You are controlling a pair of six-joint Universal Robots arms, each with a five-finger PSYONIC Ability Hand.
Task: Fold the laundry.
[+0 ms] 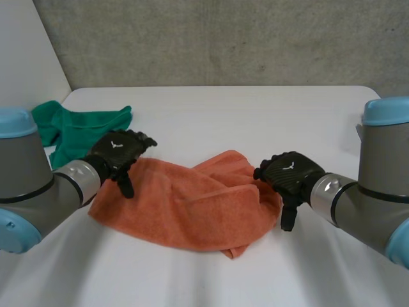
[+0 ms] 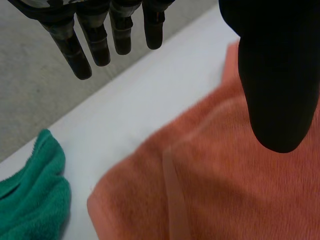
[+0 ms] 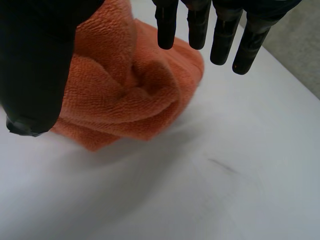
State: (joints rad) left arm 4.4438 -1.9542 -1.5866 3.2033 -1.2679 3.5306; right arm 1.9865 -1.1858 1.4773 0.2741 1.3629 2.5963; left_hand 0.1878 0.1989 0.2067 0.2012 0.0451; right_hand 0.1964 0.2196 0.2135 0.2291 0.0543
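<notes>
Robot hands (image 1: 119, 151) (image 1: 291, 173) open over orange towel (image 1: 192, 206)

White table (image 1: 255, 115), grey concrete wall (image 1: 223, 38)

No words, numbers or brand names are showing legibly anywhere. In the head view the back of the left hand (image 1: 121, 153) is carrying a small white mark (image 1: 115, 144), and the back of the right hand (image 1: 295, 178) is carrying a second white mark (image 1: 289, 165); each is appearing as a little forked or winged shape rather than as letters, and is staying too small to be read as a name
</notes>
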